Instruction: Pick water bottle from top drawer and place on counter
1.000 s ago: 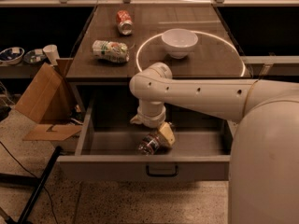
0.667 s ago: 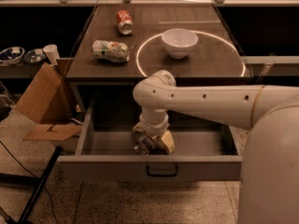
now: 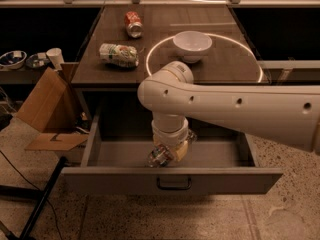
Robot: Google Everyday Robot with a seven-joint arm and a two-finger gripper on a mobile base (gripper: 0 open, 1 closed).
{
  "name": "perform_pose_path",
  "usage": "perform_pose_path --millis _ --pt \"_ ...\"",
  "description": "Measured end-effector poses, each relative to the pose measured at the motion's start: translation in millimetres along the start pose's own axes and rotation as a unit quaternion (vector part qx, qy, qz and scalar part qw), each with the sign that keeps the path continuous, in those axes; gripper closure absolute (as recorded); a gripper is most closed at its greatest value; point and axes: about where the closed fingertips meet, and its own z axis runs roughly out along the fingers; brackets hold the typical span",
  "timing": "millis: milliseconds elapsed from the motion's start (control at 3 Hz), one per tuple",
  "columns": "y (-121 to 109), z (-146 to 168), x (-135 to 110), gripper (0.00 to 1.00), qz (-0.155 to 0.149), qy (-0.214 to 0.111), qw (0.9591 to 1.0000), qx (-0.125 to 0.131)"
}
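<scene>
the dark counter (image 3: 225, 59) does not have the water bottle (image 3: 158, 157) yet: it lies in the open top drawer (image 3: 125, 180), right at the jaws of the lowered gripper (image 3: 175, 151), between them, and i cannot tell if they hold it, so lifting and placing remain.

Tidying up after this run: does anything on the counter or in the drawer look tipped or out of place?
The red soda can lies on its side, back left on the counter; no spill shows. In the open top drawer, the end effector sits low near its front, at the water bottle, which lies tilted.
</scene>
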Motion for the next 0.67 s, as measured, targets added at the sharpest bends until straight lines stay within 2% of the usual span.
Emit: perform_pose_path --millis 333,667 --pt "36 -61 12 0.92 0.035 0.017 0.9991 -0.015" --pt "100 -137 39 1.0 0.114 0.039 0.9925 -0.02"
